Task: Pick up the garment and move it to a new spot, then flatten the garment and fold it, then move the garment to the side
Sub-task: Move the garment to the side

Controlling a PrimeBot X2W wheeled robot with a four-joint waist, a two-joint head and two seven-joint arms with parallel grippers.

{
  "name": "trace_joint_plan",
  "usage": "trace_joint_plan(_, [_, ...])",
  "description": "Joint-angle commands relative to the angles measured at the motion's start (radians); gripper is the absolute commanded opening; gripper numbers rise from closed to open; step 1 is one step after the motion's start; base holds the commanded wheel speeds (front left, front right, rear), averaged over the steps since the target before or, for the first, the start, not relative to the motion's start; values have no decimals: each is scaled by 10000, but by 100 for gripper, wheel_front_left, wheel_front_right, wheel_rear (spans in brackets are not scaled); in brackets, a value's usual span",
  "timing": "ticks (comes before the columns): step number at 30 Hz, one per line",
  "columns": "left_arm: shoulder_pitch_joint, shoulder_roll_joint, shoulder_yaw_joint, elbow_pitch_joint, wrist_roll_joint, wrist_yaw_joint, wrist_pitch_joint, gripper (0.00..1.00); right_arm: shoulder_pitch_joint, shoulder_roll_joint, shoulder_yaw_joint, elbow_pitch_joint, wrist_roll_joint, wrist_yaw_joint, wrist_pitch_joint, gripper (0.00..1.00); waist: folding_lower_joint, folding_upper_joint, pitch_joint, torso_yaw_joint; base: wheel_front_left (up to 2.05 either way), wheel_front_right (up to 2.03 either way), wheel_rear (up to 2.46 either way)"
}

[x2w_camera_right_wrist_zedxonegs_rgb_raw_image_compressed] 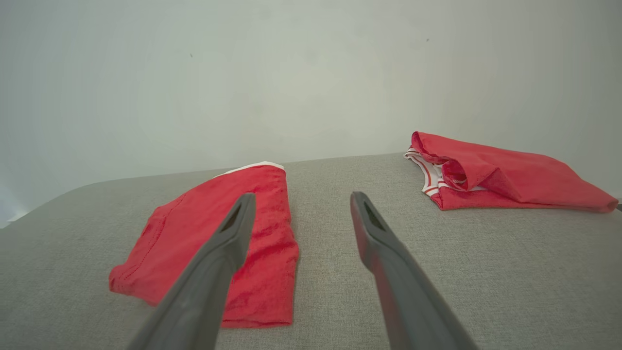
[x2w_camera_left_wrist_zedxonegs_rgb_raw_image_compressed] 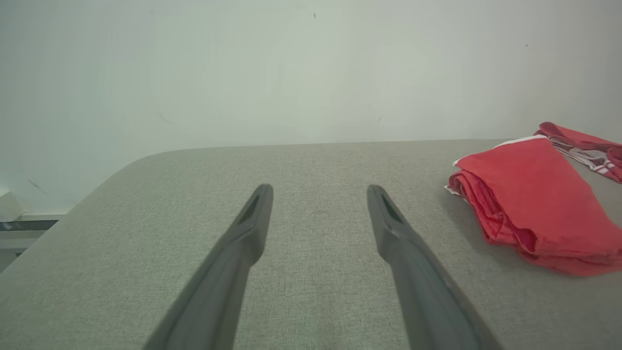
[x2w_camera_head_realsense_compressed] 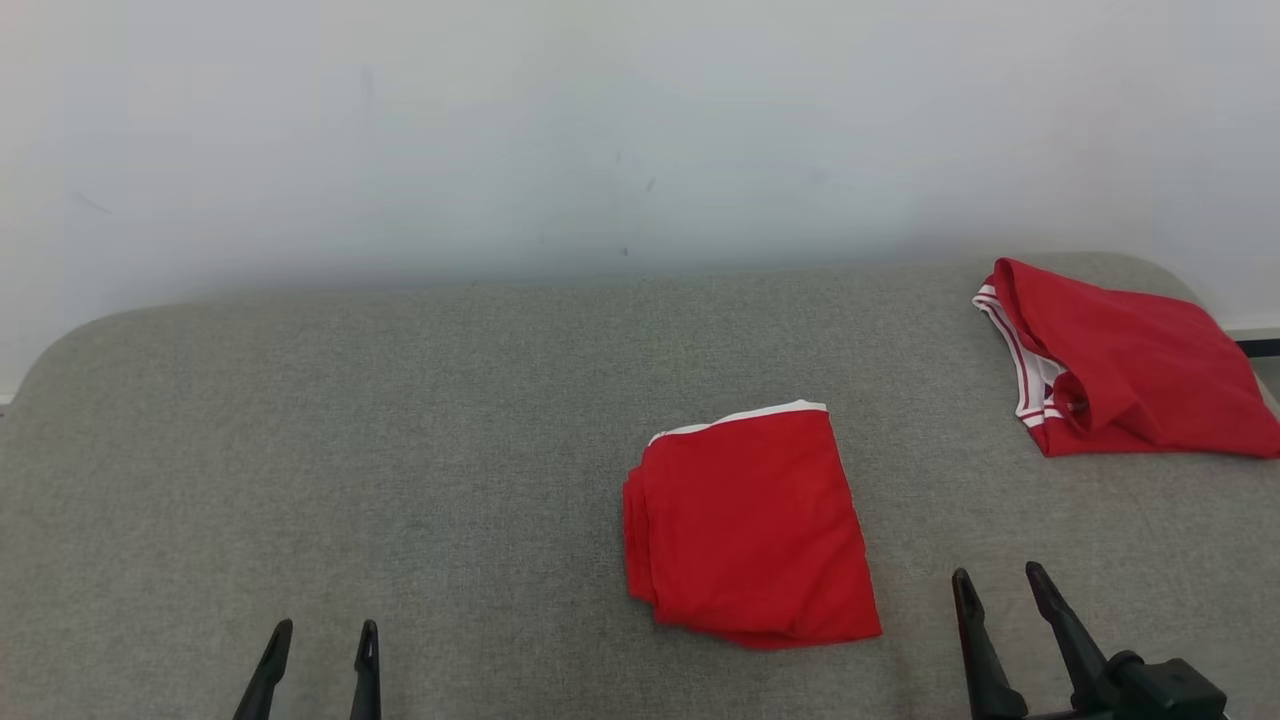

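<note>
Our grey fabric surface (x2w_camera_head_realsense_compressed: 400, 450) meets a pale wall (x2w_camera_head_realsense_compressed: 600, 130). Either side of the folded garment (x2w_camera_head_realsense_compressed: 750, 525), our left gripper (x2w_camera_head_realsense_compressed: 326, 628) and right gripper (x2w_camera_head_realsense_compressed: 998, 572) gape empty; a second garment (x2w_camera_head_realsense_compressed: 1130, 370) lies beyond.

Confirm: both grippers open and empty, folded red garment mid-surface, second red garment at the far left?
One error: the second red garment lies at the far right, not left, per the head view. The left gripper and right gripper are open and empty, and the folded red garment sits mid-surface.
</note>
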Motion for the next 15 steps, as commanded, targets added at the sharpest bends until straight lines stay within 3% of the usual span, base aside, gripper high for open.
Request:
trace_joint_plan(1, [193,13,-50,-126,79,55,2,100,149,35,62,-64,-83,-29,3,100,0,0,5,35,0,0,0])
trace_joint_plan(15, [312,-49,-156,-168,-57,231,2,100,187,-34,318,-171,-99,-29,3,100,0,0,32,107,0,0,0])
